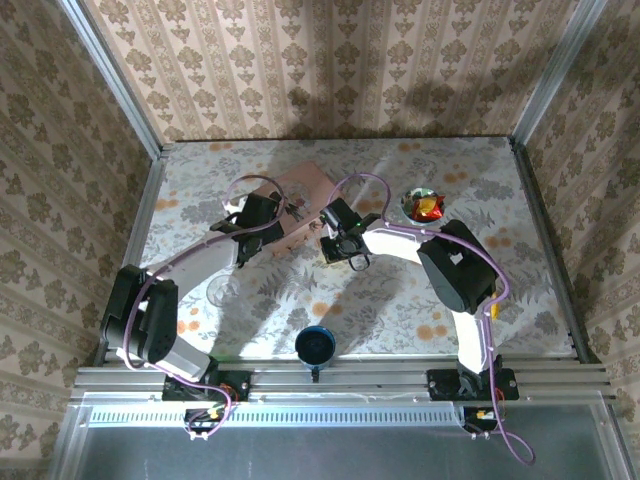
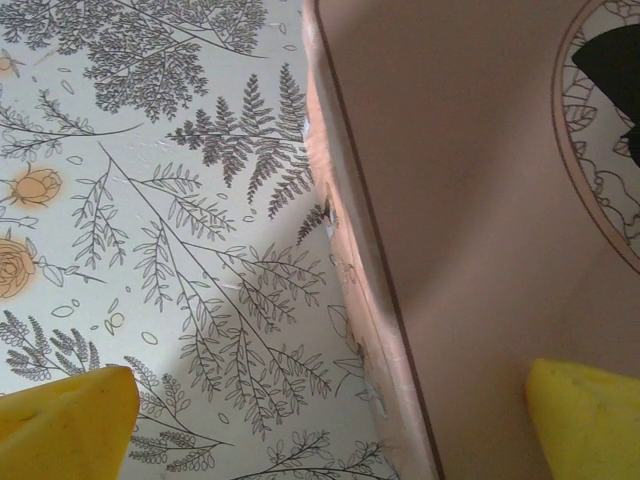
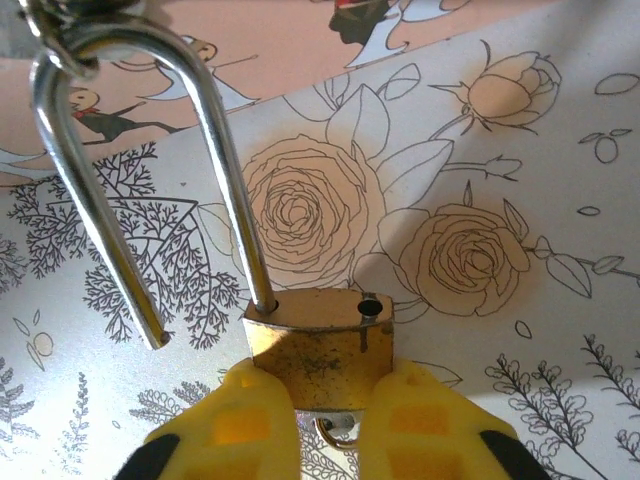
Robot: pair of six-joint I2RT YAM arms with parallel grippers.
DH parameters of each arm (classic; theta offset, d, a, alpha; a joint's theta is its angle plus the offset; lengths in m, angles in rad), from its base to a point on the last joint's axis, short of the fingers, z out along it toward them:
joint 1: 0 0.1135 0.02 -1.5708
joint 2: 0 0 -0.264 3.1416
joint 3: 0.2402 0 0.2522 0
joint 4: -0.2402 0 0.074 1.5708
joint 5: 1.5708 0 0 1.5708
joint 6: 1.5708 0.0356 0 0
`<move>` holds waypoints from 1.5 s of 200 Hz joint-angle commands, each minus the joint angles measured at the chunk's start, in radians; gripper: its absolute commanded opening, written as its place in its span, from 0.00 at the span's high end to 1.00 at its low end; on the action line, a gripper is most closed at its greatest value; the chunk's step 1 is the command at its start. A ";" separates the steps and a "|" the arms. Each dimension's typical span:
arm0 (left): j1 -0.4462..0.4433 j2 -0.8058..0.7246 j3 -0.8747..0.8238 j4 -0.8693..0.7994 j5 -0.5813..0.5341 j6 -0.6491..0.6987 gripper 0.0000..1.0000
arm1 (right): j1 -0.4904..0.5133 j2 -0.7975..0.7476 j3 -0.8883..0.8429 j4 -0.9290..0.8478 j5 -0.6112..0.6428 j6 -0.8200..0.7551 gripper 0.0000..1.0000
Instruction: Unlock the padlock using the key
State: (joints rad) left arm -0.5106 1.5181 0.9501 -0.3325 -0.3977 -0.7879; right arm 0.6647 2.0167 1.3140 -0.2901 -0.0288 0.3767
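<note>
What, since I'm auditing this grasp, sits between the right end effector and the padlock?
Nothing visible does. The right end effector has its yellow fingers pressed directly against both sides of the padlock, on its brass body, with no gap or other object between them. The shackle stands open, one end free of the body.

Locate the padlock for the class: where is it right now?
In the right wrist view the padlock sits bottom centre, its brass body pinched by the right gripper, its shackle reaching up-left towards the pink box.

Pink box [image 1: 305,185] mid-table, bowl [image 1: 423,205] right of it, far tabletop [image 1: 400,158] open
</note>
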 commanded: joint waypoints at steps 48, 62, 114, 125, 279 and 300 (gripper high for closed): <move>-0.071 0.025 0.018 0.003 0.011 0.022 0.00 | 0.003 -0.002 -0.129 0.085 0.007 0.045 0.94; -0.081 0.031 0.024 0.004 0.011 0.019 0.00 | 0.003 -0.024 -0.152 0.085 0.016 0.052 0.94; -0.123 0.053 0.047 -0.007 -0.016 0.010 0.00 | 0.002 -0.083 -0.221 0.092 0.027 0.071 0.82; -0.123 0.056 0.048 -0.010 -0.024 0.004 0.00 | 0.003 -0.088 -0.227 0.101 0.026 0.068 0.74; -0.022 0.103 0.075 -0.011 0.006 -0.019 0.00 | 0.014 0.039 -0.073 0.137 0.209 -0.049 0.42; -0.022 0.105 0.072 -0.001 0.028 -0.023 0.00 | 0.030 0.025 -0.110 0.219 0.216 -0.086 0.41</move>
State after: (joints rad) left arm -0.5415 1.5963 1.0161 -0.3099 -0.3885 -0.7929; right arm 0.7002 1.9854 1.2285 -0.1814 0.0780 0.3576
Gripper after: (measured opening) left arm 0.999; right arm 0.581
